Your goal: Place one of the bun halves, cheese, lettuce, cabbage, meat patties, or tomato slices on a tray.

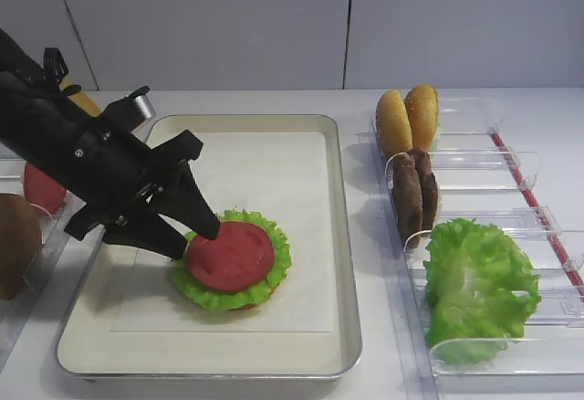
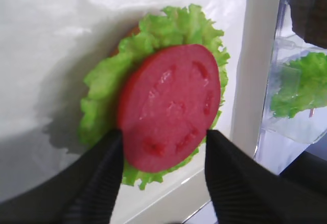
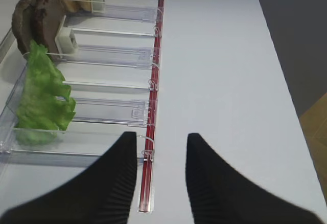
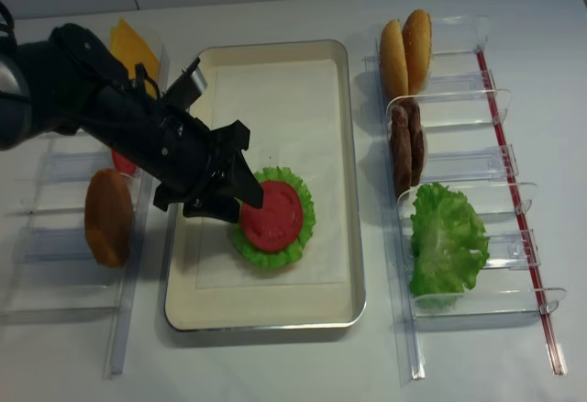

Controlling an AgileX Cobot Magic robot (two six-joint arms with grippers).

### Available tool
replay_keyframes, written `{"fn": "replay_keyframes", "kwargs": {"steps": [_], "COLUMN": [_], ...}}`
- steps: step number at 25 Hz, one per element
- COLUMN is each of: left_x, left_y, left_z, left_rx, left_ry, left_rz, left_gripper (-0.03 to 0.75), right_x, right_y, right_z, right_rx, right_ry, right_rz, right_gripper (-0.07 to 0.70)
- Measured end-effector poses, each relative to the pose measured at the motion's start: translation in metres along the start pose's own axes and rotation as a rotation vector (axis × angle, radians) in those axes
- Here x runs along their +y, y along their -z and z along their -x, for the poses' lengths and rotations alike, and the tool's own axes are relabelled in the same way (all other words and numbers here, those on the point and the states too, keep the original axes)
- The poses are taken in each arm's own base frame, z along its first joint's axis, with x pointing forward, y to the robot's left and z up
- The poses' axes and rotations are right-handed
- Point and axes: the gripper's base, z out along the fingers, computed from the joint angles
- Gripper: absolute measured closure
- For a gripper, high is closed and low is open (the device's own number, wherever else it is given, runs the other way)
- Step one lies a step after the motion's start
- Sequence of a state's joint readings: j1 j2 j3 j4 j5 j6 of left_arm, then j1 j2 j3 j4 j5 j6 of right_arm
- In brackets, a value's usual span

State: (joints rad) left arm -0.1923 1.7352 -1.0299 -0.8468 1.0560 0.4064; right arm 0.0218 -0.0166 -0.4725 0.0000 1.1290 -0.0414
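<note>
While the flat round matte red tomato slice [image 2: 171, 106] lies on the frilly round green lettuce leaf [image 1: 232, 259] inside the large shallow cream metal tray [image 1: 345, 236], the black left gripper [image 2: 162, 144] stands about half open at its edge, gripping nothing. In the left wrist view one ribbed finger [image 2: 97, 183] sits at the slice's left edge and the other just off its right edge, so the slice lies straight ahead of the fingertips; whether either pad touches it cannot be told. Being a disc, it has no long axis to align with. The slice looks delivered, and a clean retreat would go straight back from the tray. The black right gripper [image 3: 161, 155] hangs apart and unloaded, well away from the tray, beyond the clear plastic bins [image 3: 102, 55].
</note>
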Motion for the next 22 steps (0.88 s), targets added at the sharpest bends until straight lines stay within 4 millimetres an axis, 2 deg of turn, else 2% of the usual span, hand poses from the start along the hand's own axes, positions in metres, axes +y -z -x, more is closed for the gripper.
{"fn": "replay_keyframes", "kwargs": {"steps": [5,8,14,22], "left_x": [-0.005,-0.009,-0.017,-0.023], "left_y": [0.008,0.021,0.054,0.092], "left_z": [0.003,0.008,0.025,0.012], "left_rx": [0.04,0.072,-0.007,-0.104], "left_ry": [-0.025,-0.04,-0.045,-0.052], "left_rz": [0.028,0.105,0.323,0.528], "left_gripper": [0.373,0.373,0.373,0.373], "right_x": [0.0,0.0,0.0,0.0], "right_y": [0.0,0.0,0.0,0.0], "right_z": [0.0,0.0,0.0,0.0], "right_rx": [0.0,0.0,0.0,0.0], "right_ry": [0.0,0.0,0.0,0.0], "right_rz": [0.0,0.0,0.0,0.0], "right_gripper": [0.353,0.353,0.353,0.353]}}
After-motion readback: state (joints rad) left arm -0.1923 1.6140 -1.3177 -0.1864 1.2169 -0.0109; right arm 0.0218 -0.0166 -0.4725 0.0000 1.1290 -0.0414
